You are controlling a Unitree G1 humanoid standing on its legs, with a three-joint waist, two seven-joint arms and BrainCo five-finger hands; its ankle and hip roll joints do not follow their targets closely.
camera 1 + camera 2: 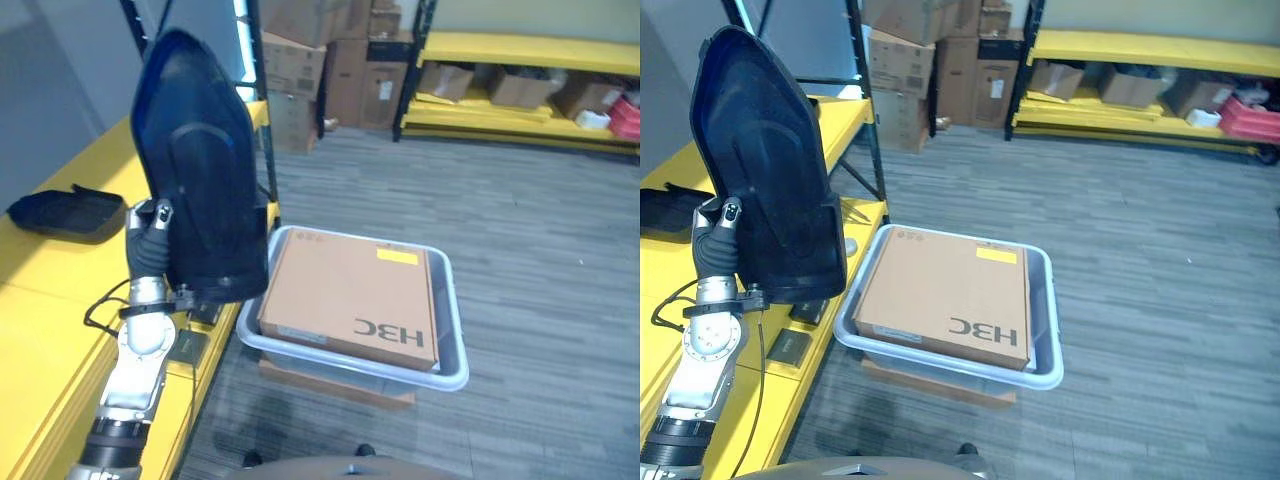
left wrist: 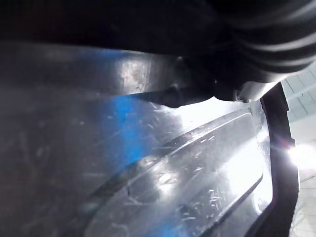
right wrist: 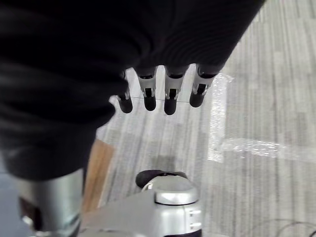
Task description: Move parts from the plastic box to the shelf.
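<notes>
The left eye view is looked at first. A big black part (image 1: 200, 170) is held upright above the edge of the yellow shelf (image 1: 50, 300), and the left hand (image 1: 150, 240) is seen at its lower left side, under its dark ribbed cover. The fingers are curled round the edge of the part. A second black part (image 1: 65, 212) is seen lying flat on the shelf, well apart from the held one. Just beside the shelf, a grey plastic box (image 1: 452, 330) is set on the floor, and a brown cardboard box (image 1: 350, 298) is laid inside it. More cardboard boxes (image 1: 300, 70) are stacked far back, near another yellow rack (image 1: 530, 48). In the right eye view, the same scene is shown: the black part is raised over the shelf edge, with the hand below its left side, and the plastic box is placed next to the shelf with the brown box inside. In the left wrist view, the shiny, scratched black face of the part is seen very close, pressed right up to the dark cover of the hand. The fingers cannot be made out there. In the right wrist view, the right hand (image 3: 163, 89) is seen hanging over the grey floor (image 3: 276, 74). Its fingers (image 3: 170, 94) are held straight and side by side, and nothing is held in them.
</notes>
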